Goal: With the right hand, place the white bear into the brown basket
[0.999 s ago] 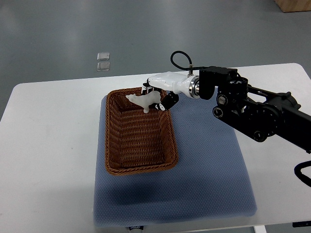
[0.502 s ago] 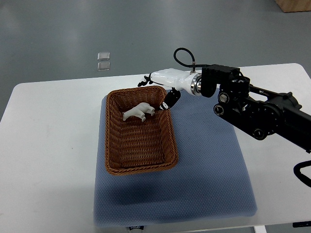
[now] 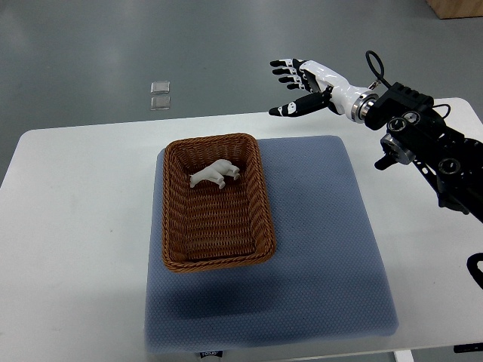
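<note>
White bench (image 3: 75, 226) with blue mat (image 3: 317, 249); right hand (image 3: 309, 89) raised, fingers (image 3: 285, 69) spread and empty, white bear (image 3: 215, 175) lying in brown basket (image 3: 213, 256) below-left of them: placement looks complete, only arm withdrawal remains.

The brown basket (image 3: 215, 260) is showing a rough woven wicker weave with a braided rim. The white bear (image 3: 214, 174) inside it is looking smooth and matt, like moulded plastic or rubber. Under the basket, the blue-grey mat (image 3: 317, 249) is showing a fine dimpled texture, like cloth or foam. The table (image 3: 75, 241) is appearing smooth, white and matt. The right robot hand (image 3: 306, 89) is gleaming with glossy white shells and black fingertips, on a matt black arm.
</note>
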Motion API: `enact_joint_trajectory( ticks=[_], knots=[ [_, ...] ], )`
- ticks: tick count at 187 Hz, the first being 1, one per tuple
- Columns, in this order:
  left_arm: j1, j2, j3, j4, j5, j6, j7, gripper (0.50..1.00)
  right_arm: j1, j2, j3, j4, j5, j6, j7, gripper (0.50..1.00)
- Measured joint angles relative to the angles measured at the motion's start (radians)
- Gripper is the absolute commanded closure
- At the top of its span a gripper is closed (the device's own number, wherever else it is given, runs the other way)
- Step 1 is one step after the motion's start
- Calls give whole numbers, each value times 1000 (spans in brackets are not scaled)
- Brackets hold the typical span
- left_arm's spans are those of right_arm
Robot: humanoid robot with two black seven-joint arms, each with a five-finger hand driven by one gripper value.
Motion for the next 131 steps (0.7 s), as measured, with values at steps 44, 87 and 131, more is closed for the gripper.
enact_joint_trajectory(
  ticks=[44, 87, 131],
  knots=[
    [0, 0, 0, 0, 0, 0, 0, 500, -37, -3, 2, -175, 354, -49, 18, 576],
    [0, 0, 0, 0, 0, 0, 0, 500, -57, 3, 1, -272, 604, -49, 51, 574],
    [0, 0, 0, 0, 0, 0, 0, 500, -67, 6, 1, -282, 715, -47, 61, 574]
  ],
)
